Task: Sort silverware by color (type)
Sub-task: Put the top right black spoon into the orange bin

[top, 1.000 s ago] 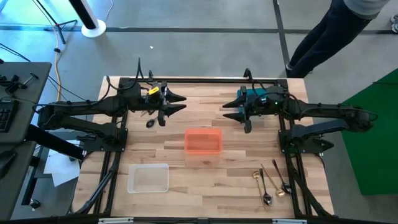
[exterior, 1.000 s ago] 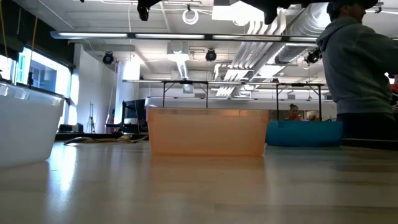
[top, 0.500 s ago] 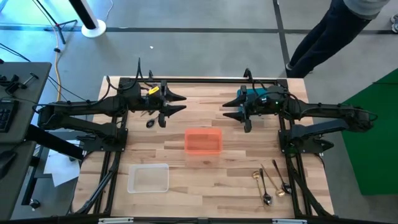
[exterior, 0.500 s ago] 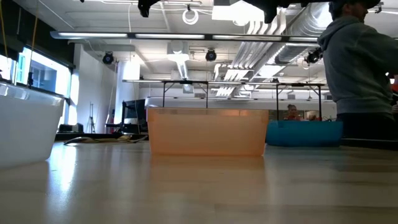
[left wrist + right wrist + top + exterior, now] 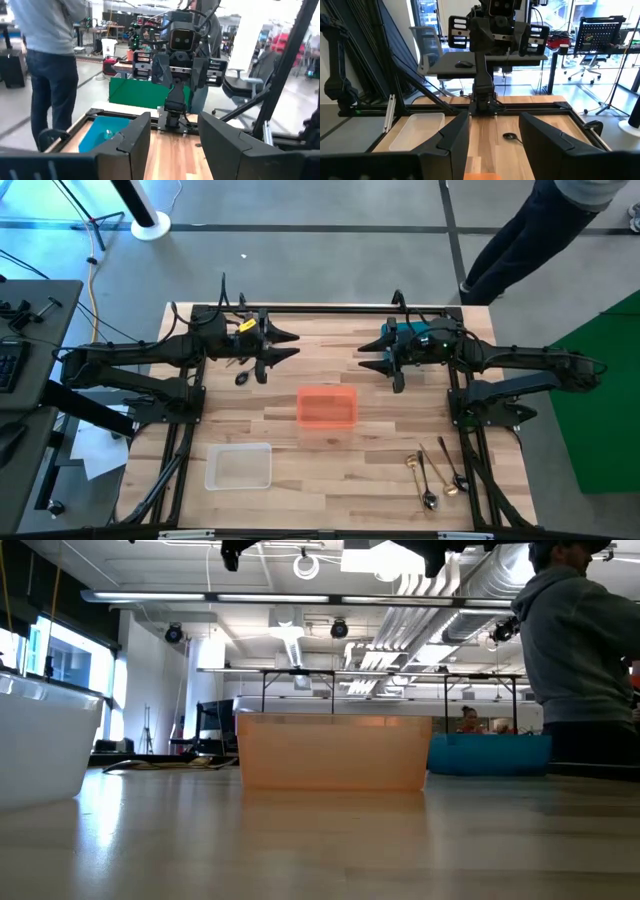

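Gold, silver and black silverware (image 5: 435,471) lies at five o'clock; right gripper (image 5: 364,357), fingers spread, should descend squarely, one piece only.

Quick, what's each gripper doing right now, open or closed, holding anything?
Left gripper: open, holding nothing.
Right gripper: open, holding nothing.

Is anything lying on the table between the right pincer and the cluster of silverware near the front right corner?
Nothing visible does. The right pincer hangs open near the table's back, and bare wood lies between it and the silverware at the front right. The orange bin sits off to the side, out of that path.
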You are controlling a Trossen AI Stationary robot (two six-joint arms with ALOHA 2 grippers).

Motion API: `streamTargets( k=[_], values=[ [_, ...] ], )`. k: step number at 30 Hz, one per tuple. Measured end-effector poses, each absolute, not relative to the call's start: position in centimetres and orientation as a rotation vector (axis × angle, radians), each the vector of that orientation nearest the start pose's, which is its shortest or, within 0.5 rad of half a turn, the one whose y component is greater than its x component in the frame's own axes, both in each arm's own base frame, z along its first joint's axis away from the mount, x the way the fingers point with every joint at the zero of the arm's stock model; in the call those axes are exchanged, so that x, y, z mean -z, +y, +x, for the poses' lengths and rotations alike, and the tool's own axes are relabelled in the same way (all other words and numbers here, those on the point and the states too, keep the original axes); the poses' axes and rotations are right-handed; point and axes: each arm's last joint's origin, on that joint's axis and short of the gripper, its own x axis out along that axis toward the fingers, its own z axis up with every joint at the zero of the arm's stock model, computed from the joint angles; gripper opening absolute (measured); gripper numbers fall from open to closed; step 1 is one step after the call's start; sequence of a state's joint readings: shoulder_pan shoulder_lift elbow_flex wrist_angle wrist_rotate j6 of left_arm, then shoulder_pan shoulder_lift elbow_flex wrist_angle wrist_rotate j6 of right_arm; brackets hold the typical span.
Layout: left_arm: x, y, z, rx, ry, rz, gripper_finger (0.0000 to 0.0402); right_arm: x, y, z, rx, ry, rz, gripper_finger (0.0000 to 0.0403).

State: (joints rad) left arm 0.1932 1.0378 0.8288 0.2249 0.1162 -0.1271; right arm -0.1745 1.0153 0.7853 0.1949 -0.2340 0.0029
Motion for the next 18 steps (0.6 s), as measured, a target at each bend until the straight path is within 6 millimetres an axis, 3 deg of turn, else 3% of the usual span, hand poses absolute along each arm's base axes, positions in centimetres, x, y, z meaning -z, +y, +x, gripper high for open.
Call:
streamTargets(
  k=[5,9,14,18],
  values=[
    [-34.5,4.4,22.6,-0.327,0.288,-0.116,0.0146,-32.6,-3.4,22.7,-0.021,0.040,0.011,0.0158],
    [-33.4,6.0,21.4,-0.640,0.600,-0.135,0.0140,-32.6,-3.5,22.7,0.012,0.048,0.011,0.0158],
    [-30.8,8.2,19.6,-0.772,0.827,-0.330,0.0138,-32.5,-3.5,22.7,0.014,0.052,0.010,0.0158],
    [-28.1,9.5,18.9,-0.777,0.954,-0.440,0.0138,-32.3,-3.6,22.9,0.014,0.065,0.012,0.0158]
  ],
)
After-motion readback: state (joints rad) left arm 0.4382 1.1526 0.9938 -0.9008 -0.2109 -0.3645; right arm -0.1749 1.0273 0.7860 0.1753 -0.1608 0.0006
